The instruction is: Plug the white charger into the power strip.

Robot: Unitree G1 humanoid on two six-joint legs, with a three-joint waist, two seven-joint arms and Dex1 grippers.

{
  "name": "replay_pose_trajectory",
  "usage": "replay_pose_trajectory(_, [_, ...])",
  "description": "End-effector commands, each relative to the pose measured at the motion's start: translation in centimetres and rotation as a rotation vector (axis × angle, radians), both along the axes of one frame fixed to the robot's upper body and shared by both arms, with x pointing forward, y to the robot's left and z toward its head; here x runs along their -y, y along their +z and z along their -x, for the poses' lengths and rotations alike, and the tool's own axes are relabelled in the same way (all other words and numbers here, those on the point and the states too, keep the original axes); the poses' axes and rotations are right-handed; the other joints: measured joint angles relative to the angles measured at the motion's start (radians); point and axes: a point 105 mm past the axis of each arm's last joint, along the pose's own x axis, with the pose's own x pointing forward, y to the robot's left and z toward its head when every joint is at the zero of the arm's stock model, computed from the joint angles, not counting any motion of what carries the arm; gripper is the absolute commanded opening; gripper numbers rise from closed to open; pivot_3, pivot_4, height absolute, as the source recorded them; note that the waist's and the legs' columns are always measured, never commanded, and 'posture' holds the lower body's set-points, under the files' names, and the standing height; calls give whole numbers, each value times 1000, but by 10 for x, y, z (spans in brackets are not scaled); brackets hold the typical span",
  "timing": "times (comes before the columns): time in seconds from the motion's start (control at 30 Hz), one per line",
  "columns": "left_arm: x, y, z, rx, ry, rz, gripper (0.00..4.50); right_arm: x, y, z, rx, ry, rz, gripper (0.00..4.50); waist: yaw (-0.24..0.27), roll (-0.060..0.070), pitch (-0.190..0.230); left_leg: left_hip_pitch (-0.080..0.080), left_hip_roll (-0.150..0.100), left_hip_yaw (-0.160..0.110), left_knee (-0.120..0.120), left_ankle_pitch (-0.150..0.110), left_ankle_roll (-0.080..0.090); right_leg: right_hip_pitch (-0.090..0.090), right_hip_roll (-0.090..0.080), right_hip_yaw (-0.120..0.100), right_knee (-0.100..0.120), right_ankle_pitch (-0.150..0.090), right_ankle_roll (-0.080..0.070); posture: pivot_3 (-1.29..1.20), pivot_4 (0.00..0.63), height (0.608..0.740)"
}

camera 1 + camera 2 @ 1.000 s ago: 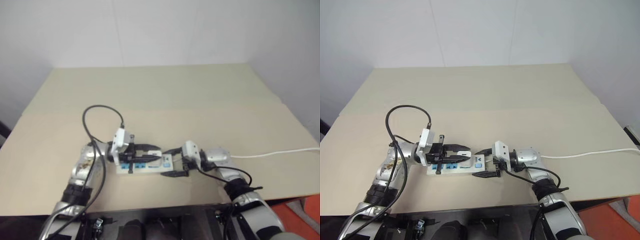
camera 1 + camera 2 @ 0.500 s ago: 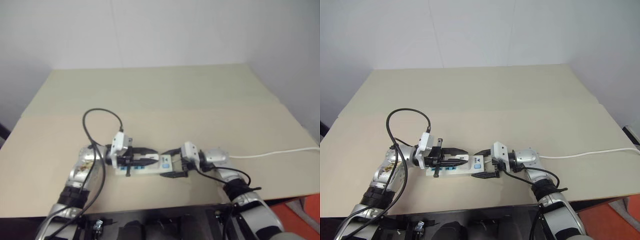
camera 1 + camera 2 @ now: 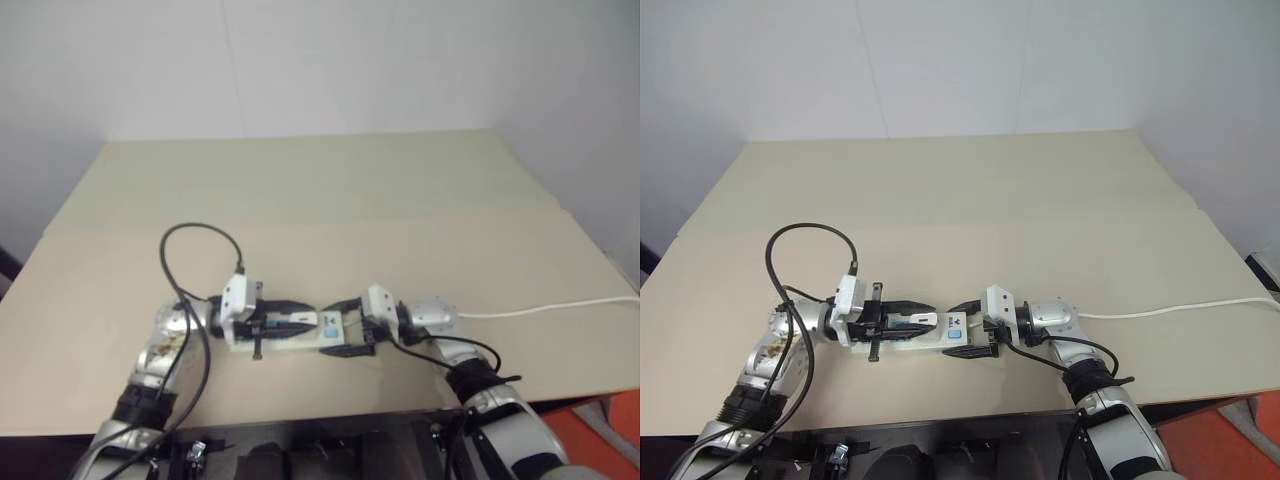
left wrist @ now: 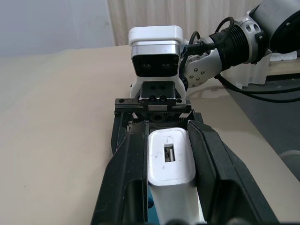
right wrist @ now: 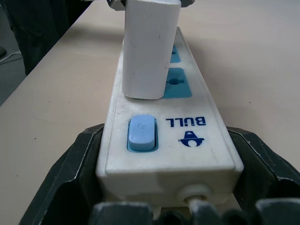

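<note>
The power strip [image 5: 187, 154] lies flat near the table's front edge, its blue switch [image 5: 141, 133] at the right end. My right gripper [image 3: 345, 326] is shut on that end, one black finger [image 5: 79, 164] against each long side. The white charger [image 5: 150, 51] stands upright on the strip, over the socket beside the switch, its base against the strip's face. My left gripper [image 3: 925, 319] reaches in level from the left and is shut on the charger [image 4: 171, 159], black fingers [image 4: 133, 173] along both its sides. Whether the prongs are fully in is hidden.
The strip's white cord [image 3: 550, 307] runs off to the right across the beige table [image 3: 330, 200]. A black cable [image 3: 200, 235] loops above my left arm. The table's front edge lies just behind both wrists, and a white wall stands beyond the far edge.
My left gripper has sunk with the charger, from a little above the strip down onto it. The right gripper and the strip have stayed where they were.
</note>
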Motion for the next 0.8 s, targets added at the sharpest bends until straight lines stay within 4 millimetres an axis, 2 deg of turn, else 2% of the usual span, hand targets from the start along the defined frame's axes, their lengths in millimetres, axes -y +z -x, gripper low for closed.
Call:
replay_pose_trajectory(0.03, [-16, -43, 6, -130, 47, -149, 987, 4, -18, 10, -30, 40, 80, 3431, 0, 0, 0, 0, 0, 0, 0, 0, 0, 0, 0, 0, 0, 0, 0, 0, 150, 740])
replay_pose_trajectory(0.27, [-23, -59, 11, -182, 50, -186, 987, 5, -19, 10, -30, 38, 83, 3431, 0, 0, -2, 2, 0, 0, -1, 0, 0, 2, 0, 0, 0, -1, 0, 0, 150, 740])
replay_pose_trajectory(0.8, [-28, -65, 14, -147, 34, -212, 987, 5, -20, 11, -33, 37, 78, 3431, 0, 1, -5, 4, 2, 0, -3, -1, 2, 3, 0, 0, 0, -3, -2, 0, 150, 740])
